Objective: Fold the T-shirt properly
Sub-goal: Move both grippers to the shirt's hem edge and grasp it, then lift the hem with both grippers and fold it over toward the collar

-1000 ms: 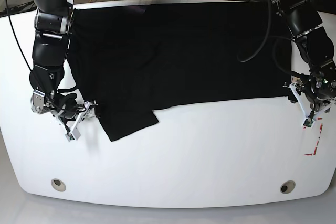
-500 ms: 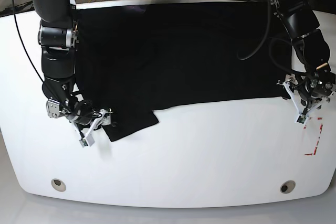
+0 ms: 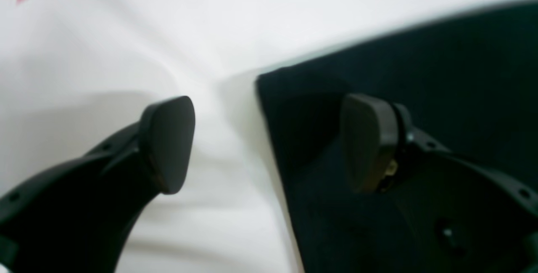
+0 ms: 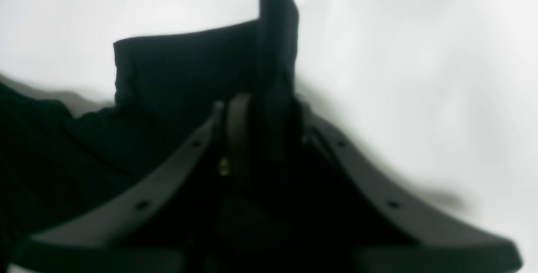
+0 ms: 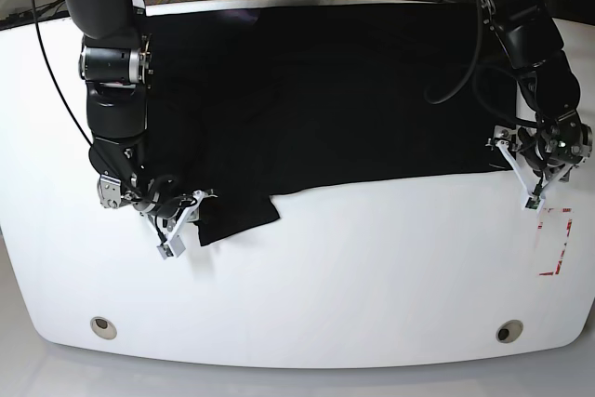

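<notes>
Black T-shirt (image 5: pixel 325 99) spread flat across the far half of the white table (image 5: pixel 372 276), reaching from near the left arm to near the right arm, front hem running roughly straight across the middle. One flap (image 5: pixel 237 218), a sleeve or corner, jutting toward the near edge on the base view's left.

Right claw (image 5: pixel 189 210) low at that flap's outer edge, on the base view's left. In the right wrist view, right claw (image 4: pixel 262 125) pressed nearly together, pinching a fold of the T-shirt (image 4: pixel 185 71); a narrow strip of black cloth standing up between the fingers (image 4: pixel 237 134) and rising above them, the rest of the flap trailing off to the left over the table (image 4: pixel 420 54).

Left claw (image 5: pixel 523 175) still above the hem corner on the base view's right. In the left wrist view, left claw (image 3: pixel 269 142) spread wide, pinching nothing: one finger (image 3: pixel 168 138) over bare table (image 3: pixel 252 20), the other (image 3: pixel 365 138) over the T-shirt (image 3: pixel 441 71), the cloth's corner edge lying between them. Cannot tell whether the fingertips touch the surface; view blurred.

Red-marked tag (image 5: pixel 555 241) lying on the table just nearside of the left claw. Two round holes (image 5: pixel 104 326) in the table near its front edge.
</notes>
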